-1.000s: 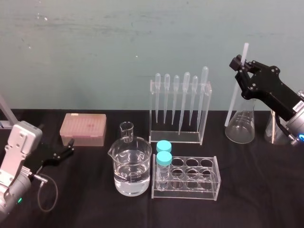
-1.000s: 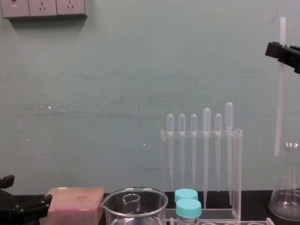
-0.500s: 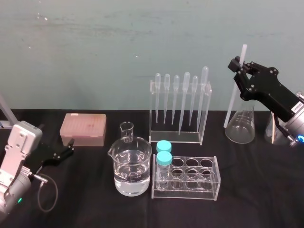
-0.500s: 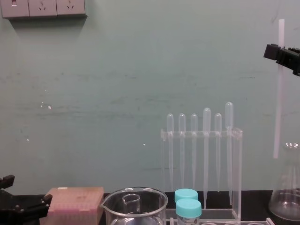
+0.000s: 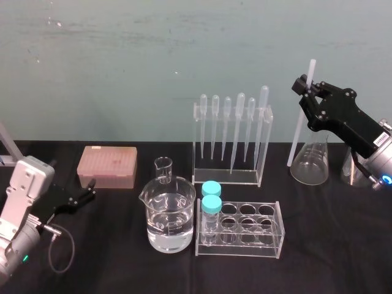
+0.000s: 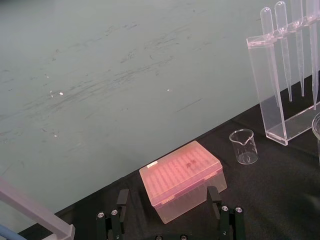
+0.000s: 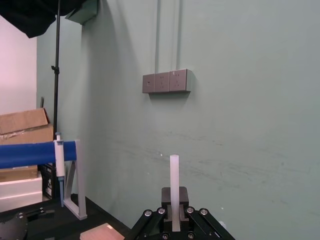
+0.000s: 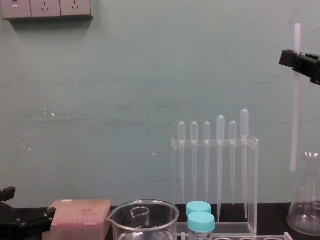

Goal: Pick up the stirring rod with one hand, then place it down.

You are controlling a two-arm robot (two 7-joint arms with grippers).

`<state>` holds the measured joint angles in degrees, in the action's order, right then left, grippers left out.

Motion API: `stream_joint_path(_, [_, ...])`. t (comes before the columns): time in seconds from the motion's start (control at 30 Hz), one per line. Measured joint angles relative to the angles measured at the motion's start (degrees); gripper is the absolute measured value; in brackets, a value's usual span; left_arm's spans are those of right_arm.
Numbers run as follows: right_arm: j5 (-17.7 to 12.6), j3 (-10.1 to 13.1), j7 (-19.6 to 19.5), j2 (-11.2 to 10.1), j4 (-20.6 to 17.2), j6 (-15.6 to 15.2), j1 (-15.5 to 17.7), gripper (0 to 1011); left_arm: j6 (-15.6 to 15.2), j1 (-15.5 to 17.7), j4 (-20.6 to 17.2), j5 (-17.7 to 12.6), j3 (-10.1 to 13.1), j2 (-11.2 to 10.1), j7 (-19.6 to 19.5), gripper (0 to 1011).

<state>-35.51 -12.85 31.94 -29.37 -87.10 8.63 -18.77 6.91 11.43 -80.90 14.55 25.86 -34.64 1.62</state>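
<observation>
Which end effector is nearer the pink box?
Left. The left end effector sits low just beside the pink box; the right end effector is far across, holding the rod near the flask.

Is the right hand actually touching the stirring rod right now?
Touching. The right wrist view shows the right hand shut on the stirring rod, with no gap.

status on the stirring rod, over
Right tool shut on stirring rod, aloft, near upright. Left tool open, parked by pink box. Flask close beside rod's lower end.
</observation>
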Motion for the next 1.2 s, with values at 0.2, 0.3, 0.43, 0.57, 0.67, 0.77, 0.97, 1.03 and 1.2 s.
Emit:
stream_joint_path(0.2, [0.0,-0.1,0.0,0.0,0.1,0.0,0.0,72,0.0,0.0,0.0,0.0,0.0,0.0,0.0,1000])
stream_joint_path(0.3, [0.1,-0.1,0.1,0.0,0.1,-0.1,0.0,72,0.0,0.0,0.0,0.0,0.0,0.0,0.0,1000])
stream_joint_path(0.43, [0.1,-0.2,0.1,0.0,0.2,-0.1,0.0,72,0.0,0.0,0.0,0.0,0.0,0.0,0.0,1000])
stream_joint_path(0.57, [0.1,-0.2,0.2,0.0,0.4,-0.2,-0.1,72,0.0,0.0,0.0,0.0,0.0,0.0,0.0,1000])
stream_joint_path(0.67, [0.1,-0.2,0.2,0.0,0.4,-0.2,-0.1,72,0.0,0.0,0.0,0.0,0.0,0.0,0.0,1000])
stream_joint_path(0.77, [0.1,-0.3,0.2,-0.1,0.4,-0.3,-0.1,72,0.0,0.0,0.0,0.0,0.0,0.0,0.0,1000])
stream_joint_path(0.97, [0.1,-0.3,0.2,-0.1,0.4,-0.3,-0.1,72,0.0,0.0,0.0,0.0,0.0,0.0,0.0,1000])
stream_joint_path(1.03, [0.1,-0.3,0.2,-0.1,0.4,-0.4,-0.1,72,0.0,0.0,0.0,0.0,0.0,0.0,0.0,1000])
stream_joint_path(1.2, [0.0,-0.3,0.2,-0.1,0.4,-0.5,-0.1,72,0.0,0.0,0.0,0.0,0.0,0.0,0.0,1000])
